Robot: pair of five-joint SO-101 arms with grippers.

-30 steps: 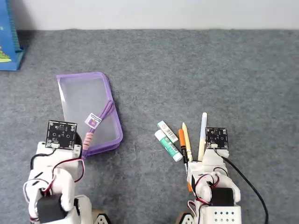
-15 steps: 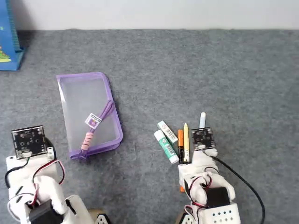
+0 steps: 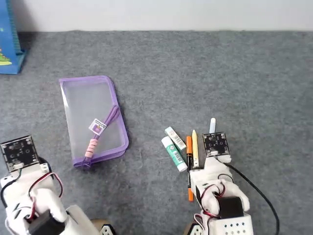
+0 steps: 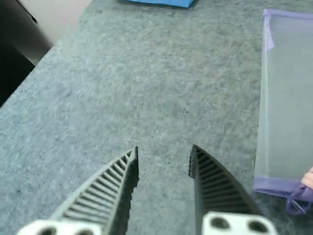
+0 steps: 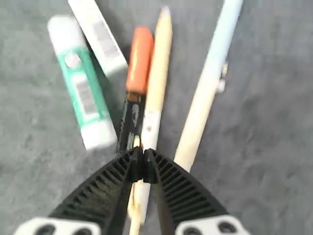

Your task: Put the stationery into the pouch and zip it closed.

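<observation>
- The pouch [image 3: 93, 120] lies flat in the left half of the high view. It is a translucent, soft-sided rectangle with purple binding, its long side running up the frame.
- Its zip follows the right-hand edge, with a pink ribbed pull [image 3: 91, 146] and a small tag near the lower corner. That end is the one nearer the arms, probably so a gripper can reach it. Whether the zip is open I cannot tell.
- The stationery sits low and right of centre, well apart from the pouch, fanned side by side: a green glue stick [image 3: 175, 152], a short white block [image 3: 175, 138], an orange-capped pen [image 3: 189, 159], a cream pencil [image 3: 195, 146] and a pale blue pen [image 3: 212, 125].
- All but the white block are smooth, slim cylinders (likely to roll on anything harder), and the grey felt-like mat [image 3: 205, 73] probably keeps them in place.
- The right gripper [image 5: 143, 157] hangs directly over the pencil and orange pen, its ribbed black fingers pressed tip to tip with nothing visibly between them.
- The left gripper [image 4: 164, 157] is at the lower left of the high view, beside the pouch's lower corner, its ridged jaws parted by a moderate gap over bare mat.
- Nothing is in the pouch yet, so I judge the task barely begun.
</observation>
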